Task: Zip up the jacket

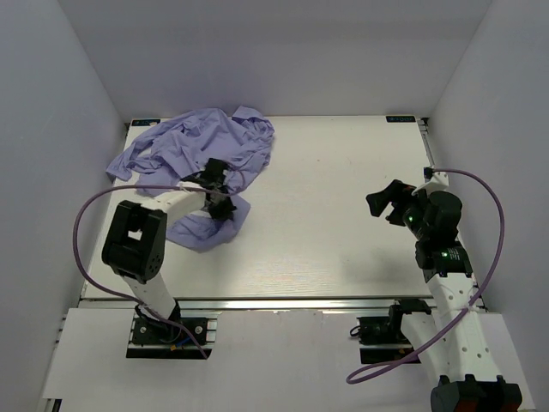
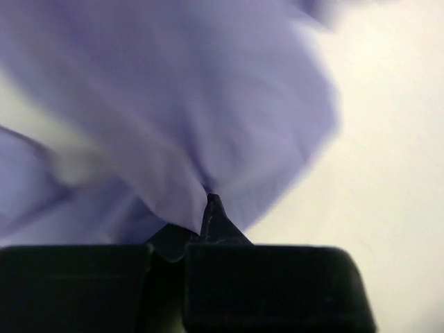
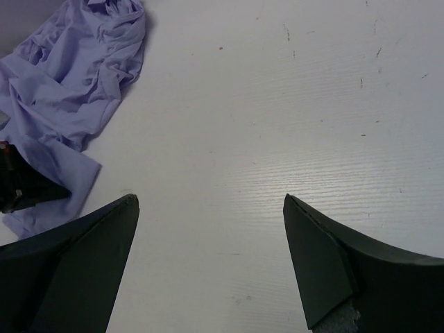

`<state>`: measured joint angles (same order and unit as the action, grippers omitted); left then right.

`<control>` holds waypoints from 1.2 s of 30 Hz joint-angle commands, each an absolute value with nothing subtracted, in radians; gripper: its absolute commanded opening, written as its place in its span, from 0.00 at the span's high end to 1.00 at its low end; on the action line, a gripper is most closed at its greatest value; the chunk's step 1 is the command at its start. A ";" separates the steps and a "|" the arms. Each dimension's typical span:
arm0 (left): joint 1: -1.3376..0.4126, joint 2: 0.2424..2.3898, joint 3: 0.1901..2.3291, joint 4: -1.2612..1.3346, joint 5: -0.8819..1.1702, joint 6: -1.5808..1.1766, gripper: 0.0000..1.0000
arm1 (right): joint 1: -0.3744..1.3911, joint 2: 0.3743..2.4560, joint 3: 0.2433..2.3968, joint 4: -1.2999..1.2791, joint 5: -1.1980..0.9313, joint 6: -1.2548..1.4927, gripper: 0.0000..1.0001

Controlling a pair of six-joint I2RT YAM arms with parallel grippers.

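Lying in a crumpled heap at the far left of the surface (image 1: 343, 223), the jacket (image 1: 202, 146) has one loose lobe trailing toward the near side. No zipper, hem or collar can be picked out; the folds hide the front opening. The left gripper (image 1: 220, 190) sits at the heap's near edge. In its wrist view the fingers are pressed together and a fold of lavender cloth draws to a point at their tip, so it reads as clamped on the jacket, though that view is blurred. The right gripper (image 1: 388, 202) hangs over bare surface well apart from the cloth, its fingers spread wide with nothing between them. Handling judgement: thin, light and limp, so it will offer no resistance to lifting but will not hold a shape either. It will drape, bunch and slide over the smooth top, and a pull at one spot can spread part of the heap while the rest stays put. A pinch may take one layer or several, and which cannot be told from here. Best holds are probably edges with some body, such as the hem corners, the collar or the zipper tape, once exposed. It likely needs two holds drawn apart to flatten it before the slider can be found. Breakage risk is low; snagging or slipping out of a shallow pinch is the likelier fault.
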<state>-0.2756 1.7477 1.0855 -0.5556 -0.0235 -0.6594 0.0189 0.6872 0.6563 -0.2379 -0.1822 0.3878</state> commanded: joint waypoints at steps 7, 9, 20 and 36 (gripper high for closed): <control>-0.814 1.753 1.216 -0.331 0.265 -0.718 0.96 | 0.014 0.733 0.658 -0.204 -0.235 0.383 0.11; -0.862 1.845 1.357 -0.368 0.293 -0.700 0.60 | 0.014 0.738 0.660 -0.207 -0.242 0.385 0.11; -0.844 1.635 1.523 -0.689 -0.127 -0.612 0.02 | 0.014 0.805 0.663 -0.244 -0.270 0.371 0.11; -0.060 1.840 1.388 -0.621 -0.063 -0.690 0.02 | 0.379 1.276 0.706 -0.290 0.080 0.451 0.11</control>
<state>-0.0944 1.7756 1.3727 -0.6430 -0.1162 -0.6827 0.3809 1.2186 0.6586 -0.2493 -0.0658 0.4110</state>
